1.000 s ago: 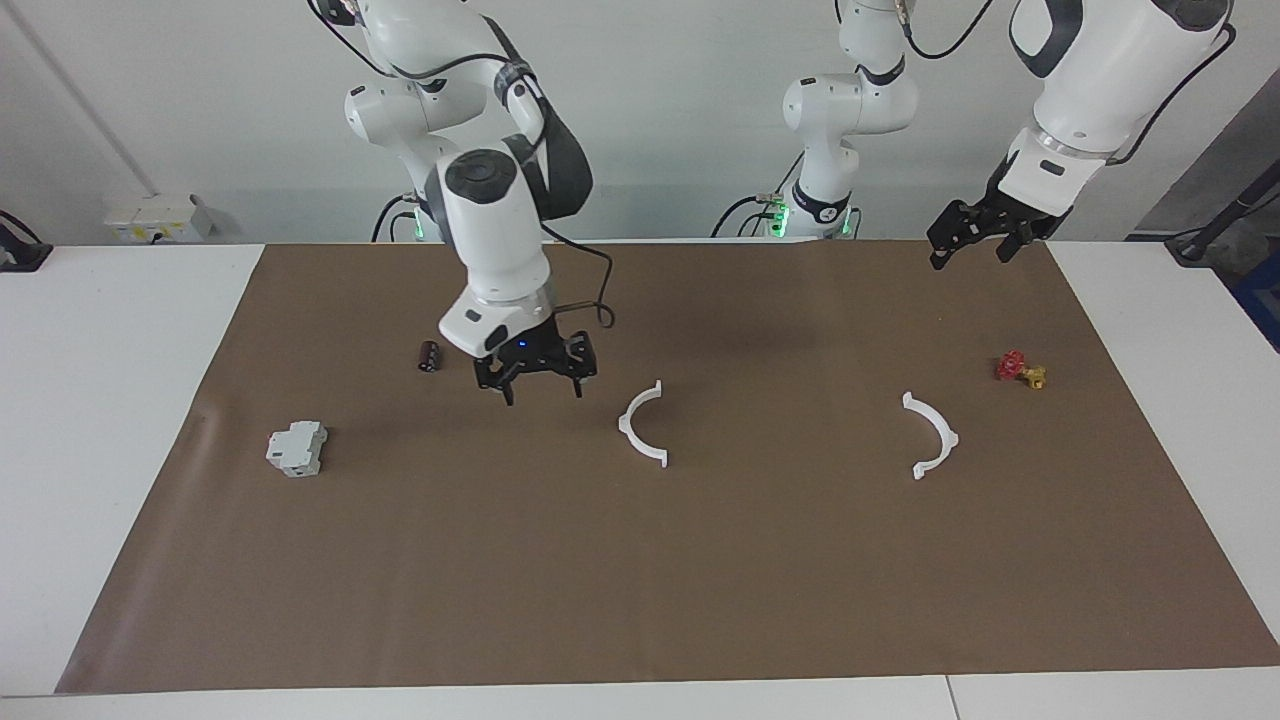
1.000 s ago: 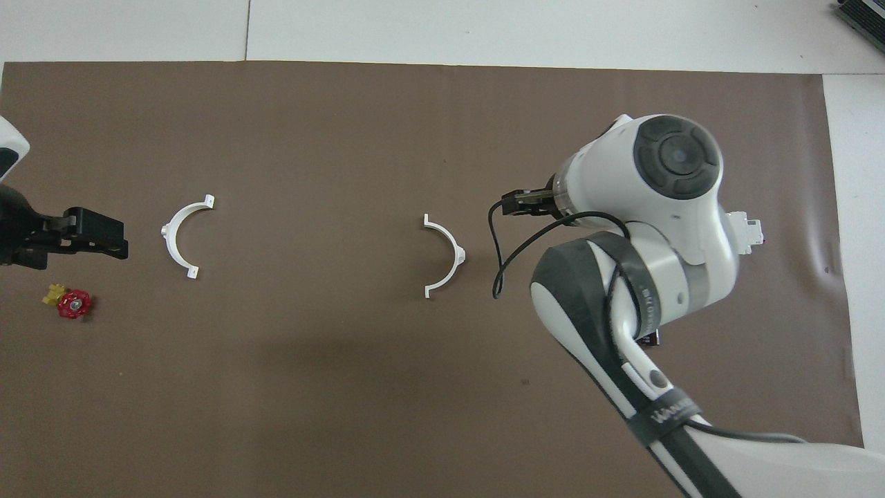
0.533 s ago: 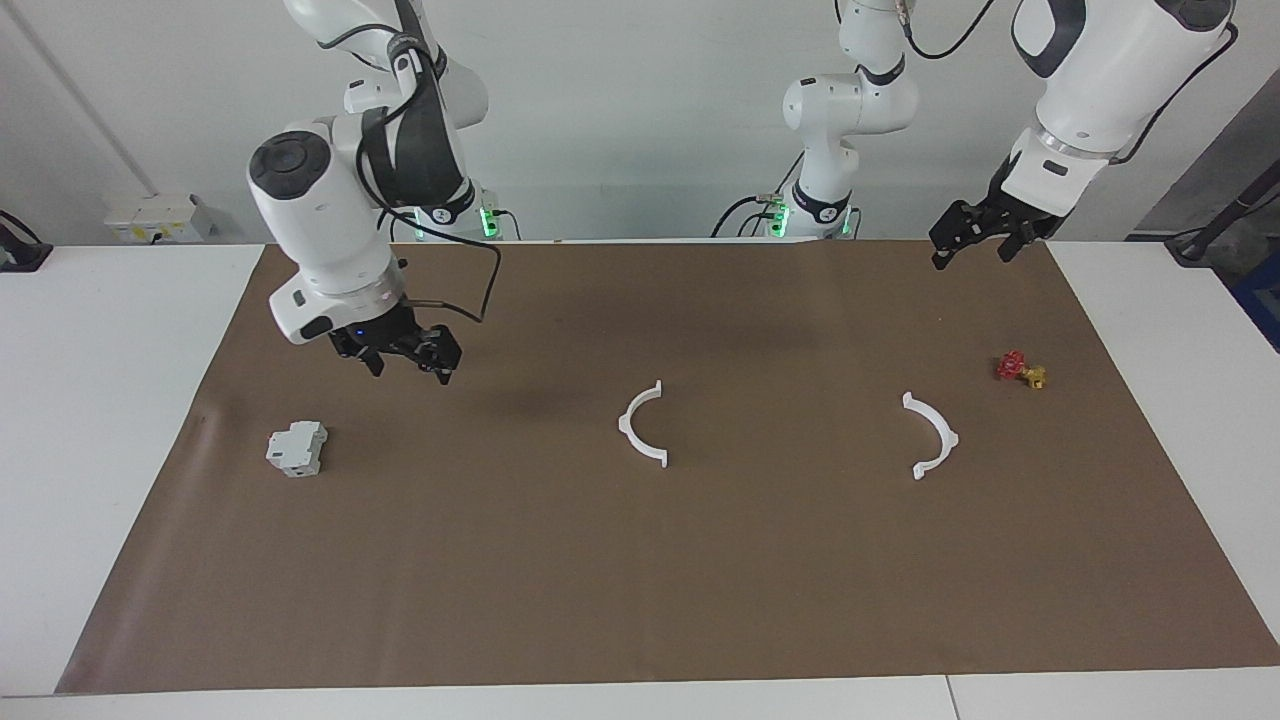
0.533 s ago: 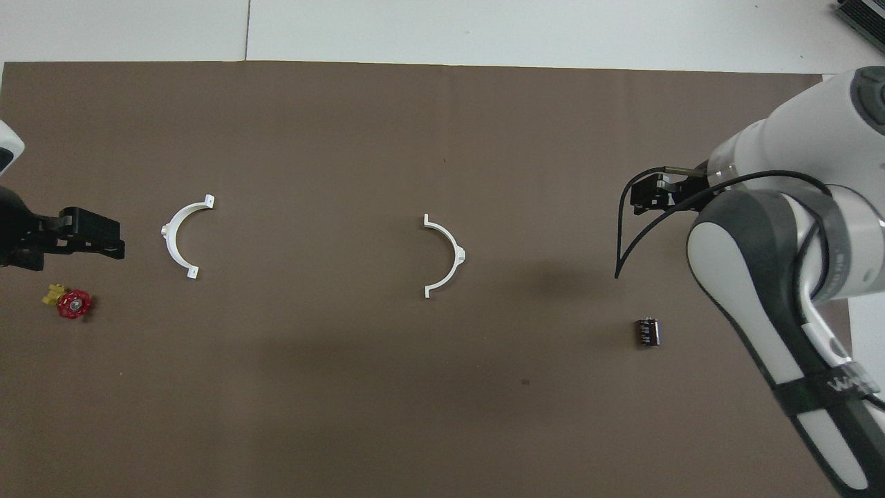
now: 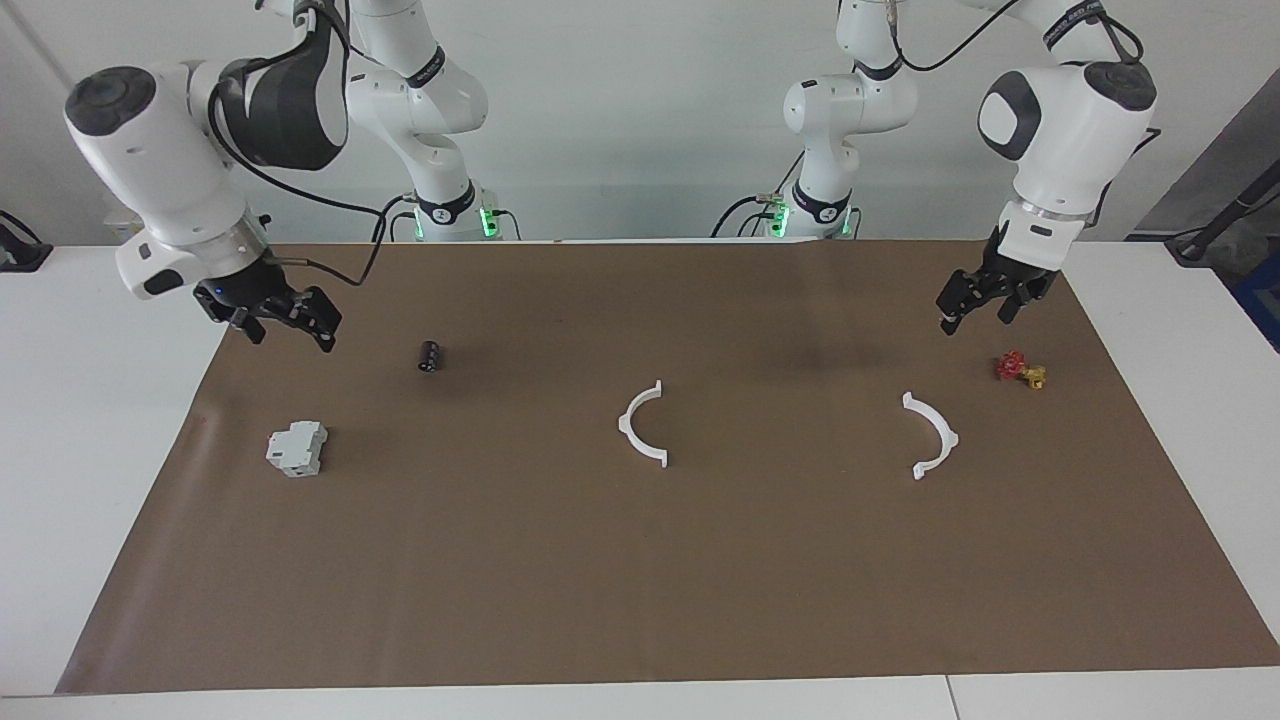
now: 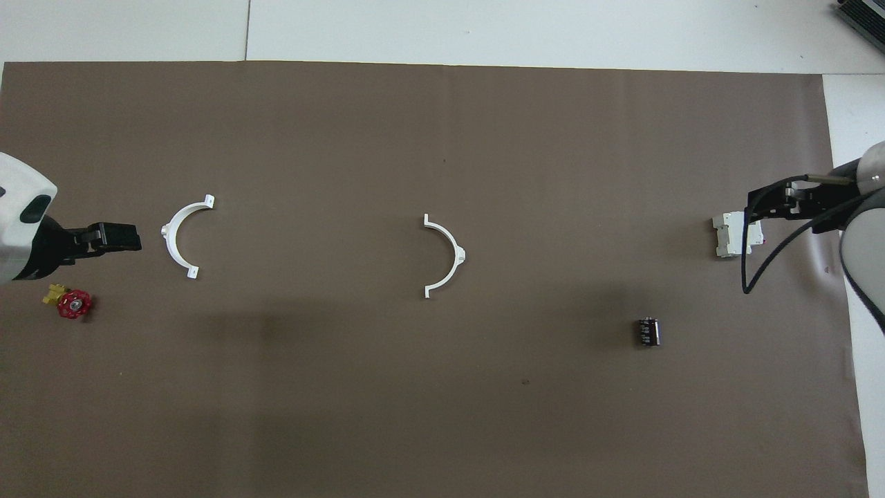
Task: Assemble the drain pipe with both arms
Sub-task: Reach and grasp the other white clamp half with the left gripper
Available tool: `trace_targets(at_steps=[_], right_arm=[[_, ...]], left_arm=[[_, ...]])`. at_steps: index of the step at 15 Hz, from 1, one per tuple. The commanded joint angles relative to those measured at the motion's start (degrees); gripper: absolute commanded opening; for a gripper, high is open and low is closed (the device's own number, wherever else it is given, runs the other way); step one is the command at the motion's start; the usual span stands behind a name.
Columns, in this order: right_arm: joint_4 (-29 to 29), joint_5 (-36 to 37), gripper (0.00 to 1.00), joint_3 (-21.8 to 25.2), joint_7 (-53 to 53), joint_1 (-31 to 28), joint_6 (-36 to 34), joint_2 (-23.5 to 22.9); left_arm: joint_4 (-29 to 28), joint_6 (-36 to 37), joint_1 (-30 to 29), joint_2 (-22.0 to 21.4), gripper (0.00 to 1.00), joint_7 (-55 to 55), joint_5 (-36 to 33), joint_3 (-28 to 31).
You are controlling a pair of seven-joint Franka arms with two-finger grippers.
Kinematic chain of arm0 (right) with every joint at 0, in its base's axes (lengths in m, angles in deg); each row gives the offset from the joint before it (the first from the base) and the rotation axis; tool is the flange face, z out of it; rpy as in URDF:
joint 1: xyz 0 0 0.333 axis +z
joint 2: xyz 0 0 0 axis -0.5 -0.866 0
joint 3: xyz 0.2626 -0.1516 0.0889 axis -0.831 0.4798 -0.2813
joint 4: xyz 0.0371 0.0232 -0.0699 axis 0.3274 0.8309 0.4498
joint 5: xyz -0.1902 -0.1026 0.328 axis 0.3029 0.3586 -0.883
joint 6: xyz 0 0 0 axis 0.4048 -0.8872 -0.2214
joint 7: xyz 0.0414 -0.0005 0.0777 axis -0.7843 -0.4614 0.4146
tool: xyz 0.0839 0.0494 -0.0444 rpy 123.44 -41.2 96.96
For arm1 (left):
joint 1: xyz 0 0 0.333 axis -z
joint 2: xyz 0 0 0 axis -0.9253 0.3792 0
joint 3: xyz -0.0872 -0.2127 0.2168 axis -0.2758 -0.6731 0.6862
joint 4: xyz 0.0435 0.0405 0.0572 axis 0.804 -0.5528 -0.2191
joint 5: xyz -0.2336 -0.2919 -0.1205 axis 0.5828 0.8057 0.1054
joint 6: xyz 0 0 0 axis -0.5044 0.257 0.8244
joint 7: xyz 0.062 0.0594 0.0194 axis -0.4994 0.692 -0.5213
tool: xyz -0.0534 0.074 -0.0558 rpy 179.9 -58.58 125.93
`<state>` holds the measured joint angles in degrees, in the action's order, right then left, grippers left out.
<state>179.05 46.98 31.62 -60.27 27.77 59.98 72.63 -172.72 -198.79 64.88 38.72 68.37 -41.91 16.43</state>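
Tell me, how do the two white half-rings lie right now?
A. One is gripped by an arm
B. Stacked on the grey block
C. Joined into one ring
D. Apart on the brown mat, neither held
D: one half-ring lies mid-mat and the other half-ring toward the left arm's end, a wide gap between them, both tools up in the air.

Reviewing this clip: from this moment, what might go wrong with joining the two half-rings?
1. The half-rings lie well apart on the mat and neither is held; a thin flat piece may slip when pinched.
2. The left hand hangs near the red valve, which it might bump while descending to the nearby half-ring.
3. The right hand is over the mat's edge, away from the middle half-ring; the black cylinder lies roughly between them.
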Motion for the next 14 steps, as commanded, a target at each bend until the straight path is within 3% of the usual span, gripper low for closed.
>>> trace_targets(at_steps=[1,3,6,10,14], right_arm=[[-6.0,4.1,1.00,-0.8,2.8,-0.4,-8.3,1.3],[-9.5,4.1,1.00,-0.9,4.2,-0.4,-11.5,1.5],[-7.8,3.2,1.00,-1.0,6.0,-0.5,-12.1,2.8],[-7.8,2.0,1.00,-1.2,6.0,0.1,-11.5,2.7],[-11.9,-2.6,1.00,-1.3,5.6,-0.3,-17.0,1.8]], left_arm=[[-1.6,-5.4,-0.2,3.4,1.00,-0.2,-0.3,-0.5],[-3.8,-8.8,0.1,5.7,1.00,-3.1,-0.3,-0.5],[-11.4,-20.5,0.9,5.9,1.00,-5.1,-0.3,-0.6],[-10.9,-23.0,0.8,11.7,1.00,-6.4,-0.3,-0.5],[-10.8,-28.3,0.0,13.7,1.00,-7.7,-0.3,-0.5]])
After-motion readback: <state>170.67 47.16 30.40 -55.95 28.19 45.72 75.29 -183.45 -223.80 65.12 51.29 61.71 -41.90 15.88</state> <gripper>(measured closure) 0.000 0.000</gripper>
